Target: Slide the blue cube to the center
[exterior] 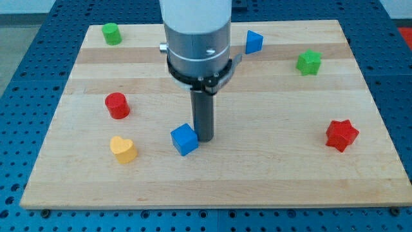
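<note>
1. My tip (205,139), the lower end of my straight dark rod, is resting on the pale wooden board (270,167), just to the view's right of the blue plastic cube (184,139). It is touching the cube's upper right edge or sitting a hair off it; I cannot tell which.
2. My tip is a bare rod: nothing is clamping, nothing is being held.
3. The blue cube is sitting below the board's middle, slightly toward the view's left.
4. Landmark is the blue cube. The yellow heart-shaped block (122,149) is lying to its left.
5. The red cylinder (117,105) is standing up-left of the cube.
6. The green cylinder (112,33) is sitting far up-left, near the board's corner.
7. The blue wedge-like block (253,42) is sitting well above and right.
8. The green star-shaped block (309,62) is farther right, above.
9. The red star-shaped block (341,135) is lying far right, level with the cube.
</note>
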You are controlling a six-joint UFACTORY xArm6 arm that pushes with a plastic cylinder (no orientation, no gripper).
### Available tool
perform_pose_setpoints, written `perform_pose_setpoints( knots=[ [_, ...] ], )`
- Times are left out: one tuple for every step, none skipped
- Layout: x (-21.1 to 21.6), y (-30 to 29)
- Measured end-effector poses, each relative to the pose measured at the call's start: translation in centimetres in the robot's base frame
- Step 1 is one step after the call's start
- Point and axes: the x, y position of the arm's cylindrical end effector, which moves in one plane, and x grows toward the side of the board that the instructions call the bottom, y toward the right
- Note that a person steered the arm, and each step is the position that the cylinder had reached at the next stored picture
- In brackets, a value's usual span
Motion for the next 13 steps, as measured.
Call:
perform_pose_setpoints(
  knots=[
    [0.0, 0.0],
    [0.4, 2.1],
    [1.4, 2.5],
    [3.0, 2.5],
    [5.9, 2.5],
    [5.9, 2.4],
    [5.9, -0.4],
    [5.9, -0.5],
    [5.7, -1.0],
    [5.2, -2.7],
    [4.1, -2.9],
    [3.7, -2.9],
    [3.7, -2.9]
  ],
)
